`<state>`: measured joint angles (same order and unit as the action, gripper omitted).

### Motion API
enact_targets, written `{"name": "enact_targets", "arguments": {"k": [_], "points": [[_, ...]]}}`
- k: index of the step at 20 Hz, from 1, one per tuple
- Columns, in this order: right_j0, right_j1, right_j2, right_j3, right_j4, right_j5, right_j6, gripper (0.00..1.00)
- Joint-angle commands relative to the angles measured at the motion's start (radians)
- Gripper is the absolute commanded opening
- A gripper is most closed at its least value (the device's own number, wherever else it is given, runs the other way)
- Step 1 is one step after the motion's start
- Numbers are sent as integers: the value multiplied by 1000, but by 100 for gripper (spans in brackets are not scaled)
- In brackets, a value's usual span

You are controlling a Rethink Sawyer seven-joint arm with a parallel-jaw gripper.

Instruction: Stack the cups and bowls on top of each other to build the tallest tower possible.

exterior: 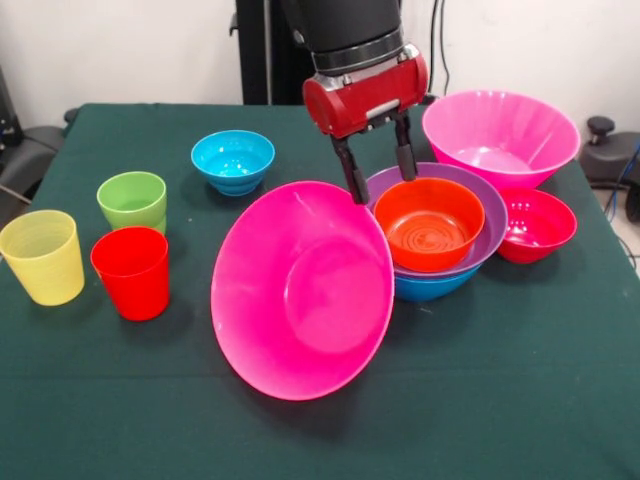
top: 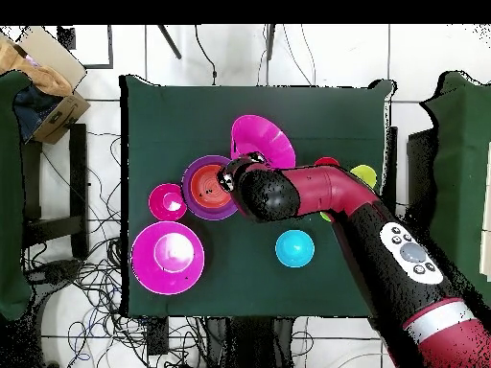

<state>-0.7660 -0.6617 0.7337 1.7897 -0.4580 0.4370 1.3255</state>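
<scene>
My gripper [exterior: 383, 188] hangs over the pile's left edge with its fingers apart. The left finger [exterior: 352, 178] touches the top rim of a big pink bowl [exterior: 300, 290], which stands tilted on its edge on the table and leans against the pile. The pile has a blue bowl [exterior: 425, 288] lowest, then purple [exterior: 490, 215], then orange [exterior: 430, 222]. The second big pink bowl [exterior: 500, 135] and the crimson bowl [exterior: 538, 222] sit to the right. The cyan bowl [exterior: 233, 160] and the green [exterior: 132, 200], yellow [exterior: 42, 256] and red [exterior: 131, 271] cups stand to the left.
In the overhead view the arm [top: 326, 192] crosses the table from the lower right, over the cups' side. The tilted pink bowl [top: 259, 139] lies beside the pile [top: 209, 187]. Cables and a cardboard box [top: 48, 67] lie on the floor round the green table [exterior: 480, 420].
</scene>
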Motion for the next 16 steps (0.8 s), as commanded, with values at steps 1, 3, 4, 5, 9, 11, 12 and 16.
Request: {"name": "enact_targets", "arguments": {"k": [1, 3, 4, 5, 9, 11, 12, 16], "points": [[28, 86, -16, -61, -44, -16, 15, 100], [29, 89, -23, -73, -62, -23, 9, 100], [26, 93, -23, -78, -66, -22, 3, 100], [15, 106, -20, -82, -72, -22, -10, 100], [-15, 108, 5, -85, -63, 4, -40, 100], [-20, 96, 11, -79, -60, 10, -38, 100], [-18, 93, 13, -82, -58, 18, -38, 100], [-18, 89, 16, -95, -52, 46, -45, 100]]}}
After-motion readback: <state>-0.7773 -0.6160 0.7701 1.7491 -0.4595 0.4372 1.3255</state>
